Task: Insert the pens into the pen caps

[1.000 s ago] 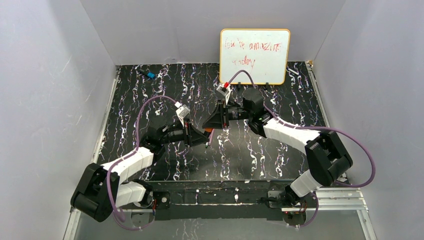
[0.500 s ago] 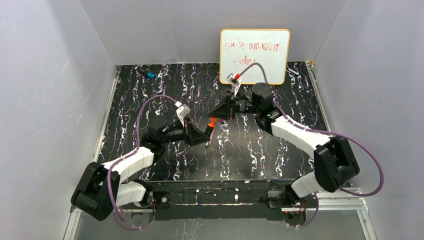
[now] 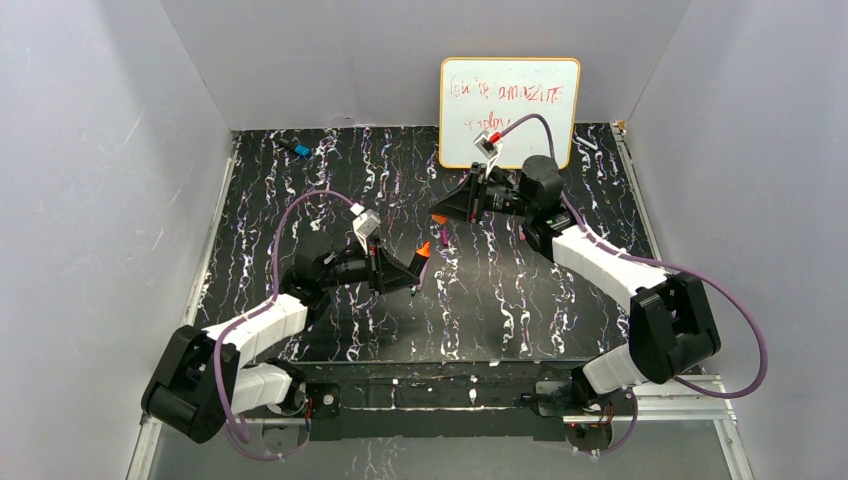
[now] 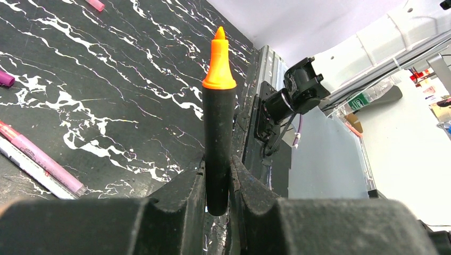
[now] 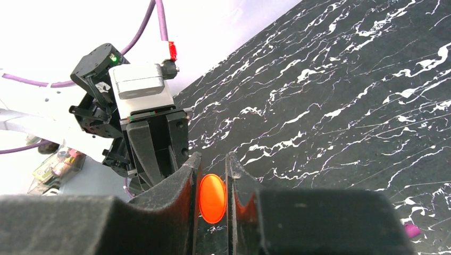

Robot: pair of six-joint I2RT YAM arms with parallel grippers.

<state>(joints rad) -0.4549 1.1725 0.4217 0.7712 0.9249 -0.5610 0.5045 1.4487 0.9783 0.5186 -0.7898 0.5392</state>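
The black-bodied pen [image 4: 219, 122] stands upright in my left gripper [image 4: 218, 167], which is shut on its lower end; its orange tip [image 3: 424, 248] is bare. In the top view the left gripper [image 3: 413, 268] is at mid-table. My right gripper [image 5: 213, 159] is shut on the orange pen cap [image 5: 213, 198], seen end-on between the fingers. That gripper [image 3: 437, 214] hangs behind and to the right of the pen tip, apart from it. A pink pen [image 4: 45, 162] and a pale one [image 4: 24, 166] lie side by side on the table. A magenta cap [image 4: 5, 78] lies further off.
A whiteboard [image 3: 510, 110] with red writing leans on the back wall. A small blue object [image 3: 300, 149] lies at the back left. A magenta piece [image 5: 411, 230] rests on the black marbled table [image 3: 560, 290]. Grey walls enclose three sides.
My right gripper has drawn away to the back right with the orange cap, leaving the pen's orange tip exposed. The left gripper has hardly moved.
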